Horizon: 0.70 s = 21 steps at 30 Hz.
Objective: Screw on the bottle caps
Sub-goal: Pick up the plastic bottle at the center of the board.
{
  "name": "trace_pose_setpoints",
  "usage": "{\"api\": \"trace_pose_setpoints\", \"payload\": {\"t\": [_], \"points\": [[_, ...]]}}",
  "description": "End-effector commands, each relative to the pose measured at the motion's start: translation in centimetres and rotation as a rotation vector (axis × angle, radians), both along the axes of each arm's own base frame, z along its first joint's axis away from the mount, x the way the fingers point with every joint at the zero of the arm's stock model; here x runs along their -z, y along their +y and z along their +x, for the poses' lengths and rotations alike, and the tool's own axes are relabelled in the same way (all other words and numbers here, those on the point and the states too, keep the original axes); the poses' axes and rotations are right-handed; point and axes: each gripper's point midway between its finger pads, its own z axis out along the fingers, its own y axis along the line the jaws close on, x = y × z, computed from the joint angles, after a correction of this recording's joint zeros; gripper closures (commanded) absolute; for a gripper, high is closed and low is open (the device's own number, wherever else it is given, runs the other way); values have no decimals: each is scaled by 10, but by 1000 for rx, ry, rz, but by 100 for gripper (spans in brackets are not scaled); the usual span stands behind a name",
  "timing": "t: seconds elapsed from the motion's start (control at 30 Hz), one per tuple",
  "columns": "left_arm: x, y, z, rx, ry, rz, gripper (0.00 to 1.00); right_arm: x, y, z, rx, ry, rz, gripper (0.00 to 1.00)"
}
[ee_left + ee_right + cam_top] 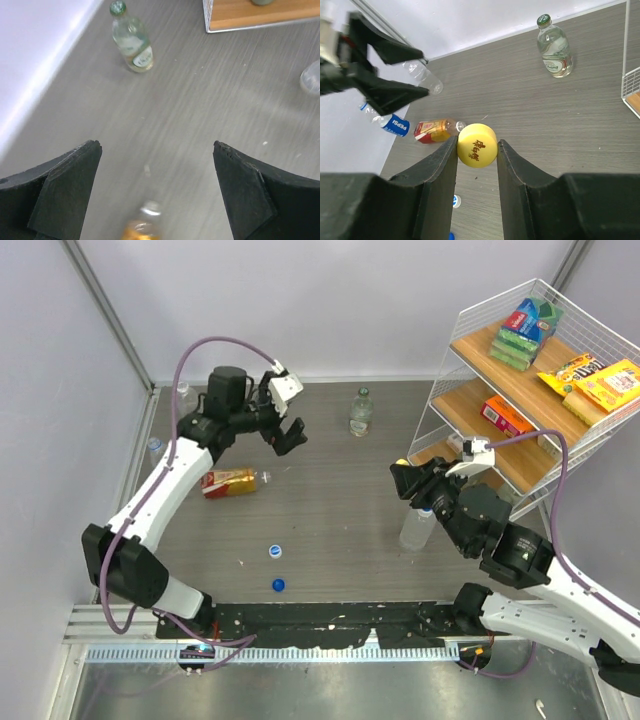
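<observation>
My right gripper (477,147) is shut on a yellow bottle cap (477,145) and holds it above the table. Beyond it lies an amber bottle with a red label (434,130) on its side, its neck uncapped. My left gripper (156,145) hangs open and empty above that amber bottle (230,482), whose neck (147,215) shows blurred below the fingers. A white cap with a blue middle (274,551) and a dark blue cap (279,585) lie on the table near the front. A clear blue-capped bottle (417,528) stands beside my right arm.
A clear bottle with a green cap (361,412) stands at the back. A blue-labelled bottle (395,124) and a clear bottle (424,76) stand along the left wall. A white wire rack (450,390) with boxed snacks fills the right side.
</observation>
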Motion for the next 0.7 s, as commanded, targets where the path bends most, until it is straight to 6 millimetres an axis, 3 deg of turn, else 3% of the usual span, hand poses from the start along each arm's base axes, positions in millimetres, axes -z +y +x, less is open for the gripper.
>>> {"api": "trace_pose_setpoints", "payload": {"t": [0.0,0.1,0.2,0.3,0.53,0.67], "points": [[-13,27,-33,320,-171,305,0,-2,-7,4,47,-7,-2,76],[16,61,-53,418,-100,426,0,-3,-7,4,46,-11,-11,76],[49,91,-41,357,-170,535,0,-6,-8,5,48,-16,-17,76],[80,113,-53,353,-117,643,0,-14,-5,7,47,-17,-31,76],[102,145,-42,340,-51,653,0,-12,23,17,-17,12,-119,76],[121,155,-40,371,15,669,0,-14,29,20,-30,5,-118,76]]}}
